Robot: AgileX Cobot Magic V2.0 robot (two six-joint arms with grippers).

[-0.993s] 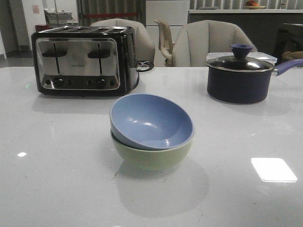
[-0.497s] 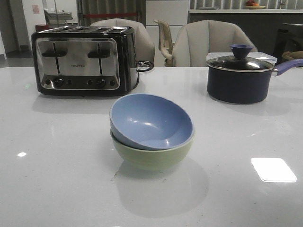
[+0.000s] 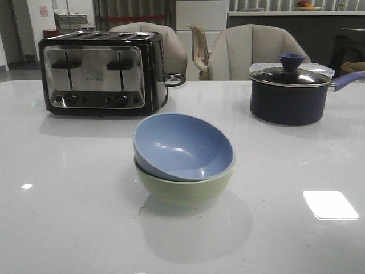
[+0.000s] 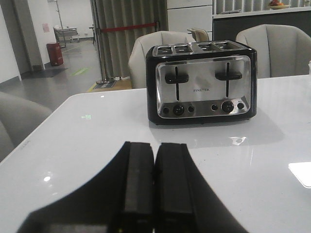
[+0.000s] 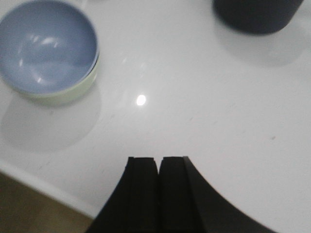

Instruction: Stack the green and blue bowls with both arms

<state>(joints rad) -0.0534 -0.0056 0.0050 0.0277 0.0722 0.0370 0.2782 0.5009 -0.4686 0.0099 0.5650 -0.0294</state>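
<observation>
On the white table [image 3: 68, 200], the blue bowl [image 3: 182, 145] sits tilted in the green bowl [image 3: 185, 188]; both pincers, left [image 4: 154, 189] and right [image 5: 158, 187], are closed and empty, so any further nudge should level it.

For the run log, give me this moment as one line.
blue bowl nested tilted in green bowl | left end effector shut, empty | right end effector shut, empty

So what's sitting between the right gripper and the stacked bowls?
Nothing: in the right wrist view, only bare white table separates the right gripper from the blue bowl nested in the green bowl.

bowl [image 3: 181, 147] in bowl [image 3: 182, 191], toaster [image 3: 101, 72] behind
</observation>
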